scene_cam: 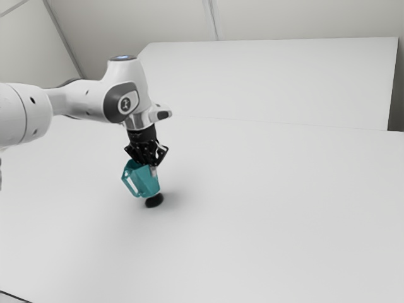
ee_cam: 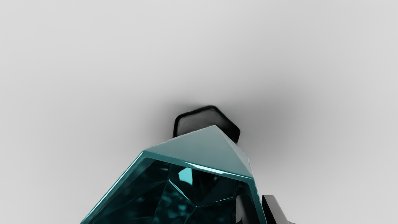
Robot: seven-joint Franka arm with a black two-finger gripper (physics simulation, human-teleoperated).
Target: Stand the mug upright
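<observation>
- The gripper (scene_cam: 153, 168) is closed on the mug (scene_cam: 144, 180), pinching one side of its wall near the rim.
- In the wrist view, one finger (ee_cam: 242, 210) is inside the mug's mouth and the other finger (ee_cam: 274, 208) is outside, with the teal wall between them.
- The mug hangs directly beneath the gripper, its rim at the fingertips and its body reaching down past them.
- It is tilted, not fully upright: in the exterior view, its base slants down toward the exterior view's right, while the handle (scene_cam: 130, 184) is on the exterior view's left.
- The open mouth faces up toward the gripper's camera, and the faceted inside shows down to the bottom.
- Most of the mug lies to one side of the pinched wall, on the inner finger's side.
- Under the mug's lower end, a dark, many-sided patch (scene_cam: 154, 201) shows on the white table (scene_cam: 265, 208); the mug partly covers it in the wrist view. It is an object, not a shadow.
- The white arm (scene_cam: 79, 101) reaches in from the exterior view's left, with the gripper pointing down at its end.
</observation>
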